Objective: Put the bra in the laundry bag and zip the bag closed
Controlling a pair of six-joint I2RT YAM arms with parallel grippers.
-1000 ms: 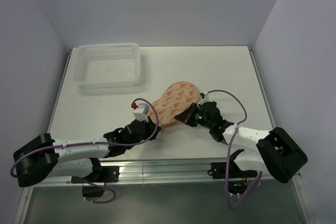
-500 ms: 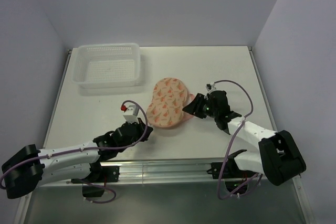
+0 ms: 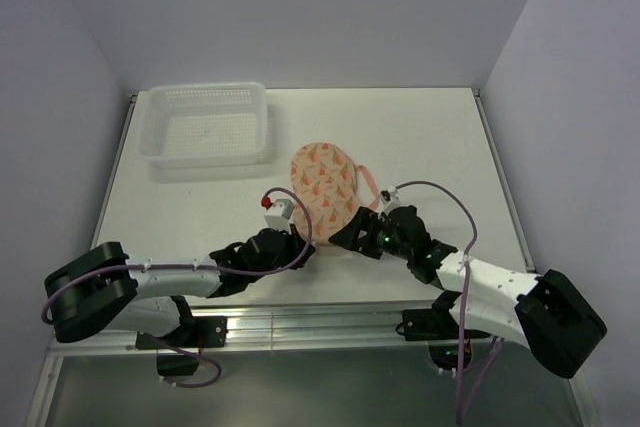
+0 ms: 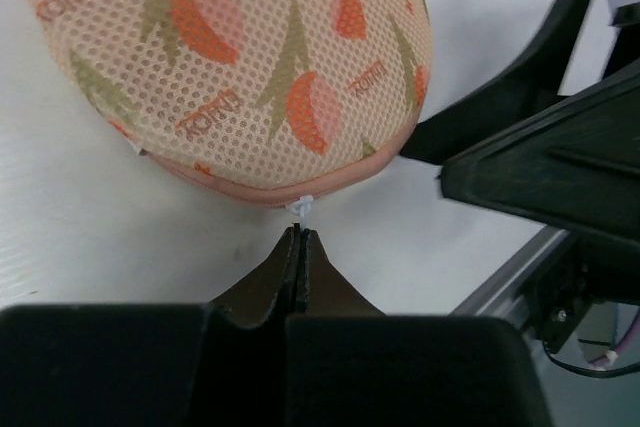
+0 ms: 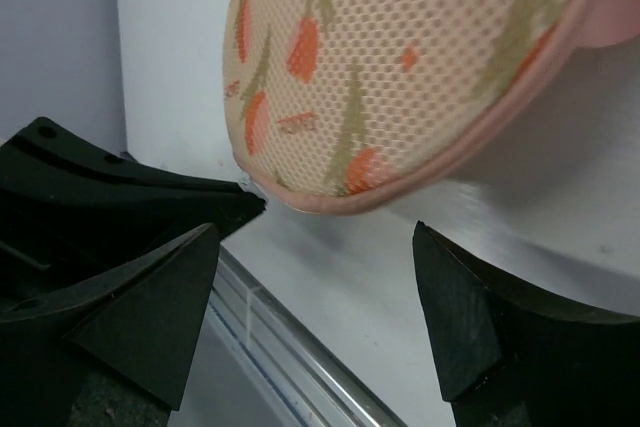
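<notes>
Laundry bag point(image 4: 250, 57): the outer shell is open-weave mesh cloth with fine honeycomb pores. It is matt, and the print sits within the weave.
Rim binding point(image 4: 215, 179): smoother pink cloth tape with a faint sheen.
Zip tag point(image 4: 300, 206): small piece of white plastic.
Left gripper point(image 4: 300, 239) and right gripper point(image 5: 315, 242): black moulded plastic, matt and finely grained.
Table point(image 3: 430, 137): white, smooth satin surface that shows soft shading beside the bag.
Basket point(image 3: 205, 157): white plastic lattice, smooth and slightly translucent.
Rail point(image 3: 320, 322): bare brushed metal, dull grey.
Cable point(image 3: 430, 184): purple sheath, smooth.
</notes>
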